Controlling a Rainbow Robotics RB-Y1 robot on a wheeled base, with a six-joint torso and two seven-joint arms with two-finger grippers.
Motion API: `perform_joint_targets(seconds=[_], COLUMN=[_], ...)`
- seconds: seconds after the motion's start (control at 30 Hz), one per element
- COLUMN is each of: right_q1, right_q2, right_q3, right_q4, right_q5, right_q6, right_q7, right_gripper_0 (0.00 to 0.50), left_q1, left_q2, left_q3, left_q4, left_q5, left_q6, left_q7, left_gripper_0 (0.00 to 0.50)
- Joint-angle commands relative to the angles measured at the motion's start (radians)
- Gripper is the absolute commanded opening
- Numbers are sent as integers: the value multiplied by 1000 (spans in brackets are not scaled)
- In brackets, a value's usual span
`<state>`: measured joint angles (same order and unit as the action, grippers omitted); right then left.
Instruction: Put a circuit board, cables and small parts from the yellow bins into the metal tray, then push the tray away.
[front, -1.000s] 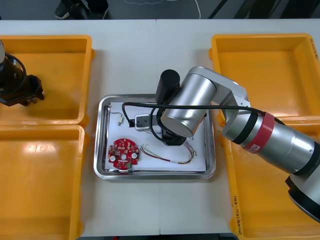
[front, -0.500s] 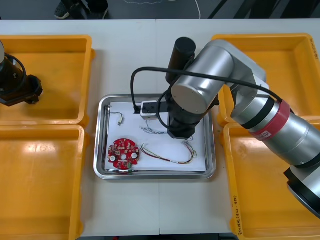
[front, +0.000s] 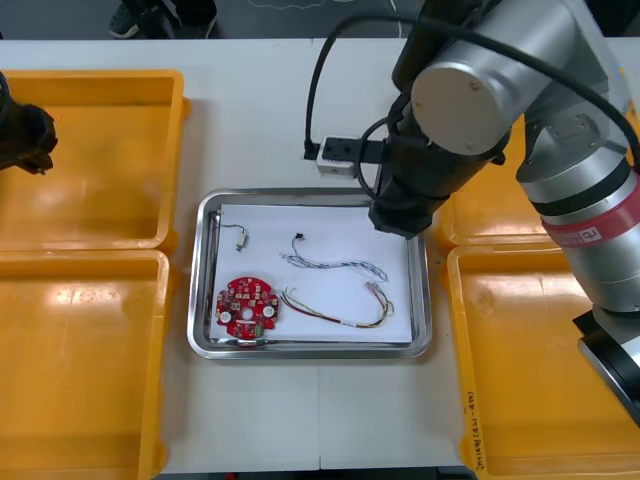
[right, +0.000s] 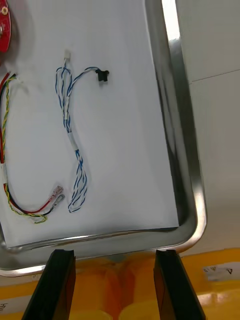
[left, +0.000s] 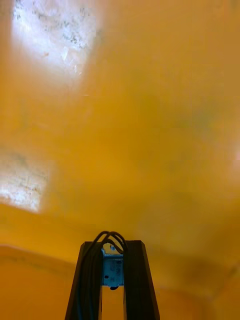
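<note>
The tray, white inside, sits mid-table with yellow bins on both sides. The board lies in the tray's near left corner, and a small part is toward the far left. The blue-white cable snakes across the middle. The red-yellow cable curls along the near side, just right of the board.

The right arm looms big and silver over the tray's far right corner, blocking that corner from the front camera. The right wrist view fills the gap. The right end effector is spread wide, its black fingers well apart with nothing between them. It hangs above the tray's rim where the rim meets the bins. That view also lays out the whole blue-white cable, with a black plug at one end and a white one at the other. The red-yellow cable's connector lies close beside it.

The left arm is over the far left bin, well apart from the tray. Its wrist view catches what the front view can't. The left end effector is pinched on a black cable. Thin loops poke up past the fingertips, a small bluish piece is squeezed between the fingers, and the bin's floor is behind.
</note>
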<state>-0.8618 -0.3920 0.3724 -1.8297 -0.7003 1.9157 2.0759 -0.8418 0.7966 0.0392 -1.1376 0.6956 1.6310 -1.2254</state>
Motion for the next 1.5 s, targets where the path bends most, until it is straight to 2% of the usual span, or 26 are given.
perform_joint_targets(seconds=[0.03,0.27,0.33,0.5,0.57,0.93,1.03,1.07,1.27,1.43,1.5], right_q1=[56,150,187,268,297,451,507,507,577,621,633], right_q2=[-47,-133,-160,-212,-228,-311,-321,-321,-326,-321,-321], right_q3=[-89,-110,-144,-239,-267,-346,-383,-383,-412,-415,-418], right_q4=[-122,-270,-301,-318,-338,-473,-502,-502,-562,-582,-585], right_q5=[-22,-54,-104,-226,-243,-246,-249,-249,-196,-137,-123], right_q6=[4,4,4,4,4,4,4,4,4,4,4], right_q7=[-106,-237,-284,-366,-387,-435,-505,-505,-631,-721,-738], right_gripper_0=[458,456,459,459,458,458,458,458,458,457,457], left_q1=[7,7,7,-19,-31,-115,-148,-148,-161,-155,-157], left_q2=[-5,-5,-5,-5,-5,-10,-40,-40,-145,-246,-267], left_q3=[53,80,79,45,27,-160,-199,-199,-205,-231,-240], left_q4=[-134,-274,-320,-387,-401,-488,-488,-488,-508,-508,-508], left_q5=[-21,-25,-18,7,16,156,173,173,136,50,33], left_q6=[105,250,289,289,289,289,289,289,289,289,289], left_q7=[-5,18,30,58,90,325,354,354,357,351,351], left_gripper_0=[0,0,0,0,0,0,0,0,0,0,0])
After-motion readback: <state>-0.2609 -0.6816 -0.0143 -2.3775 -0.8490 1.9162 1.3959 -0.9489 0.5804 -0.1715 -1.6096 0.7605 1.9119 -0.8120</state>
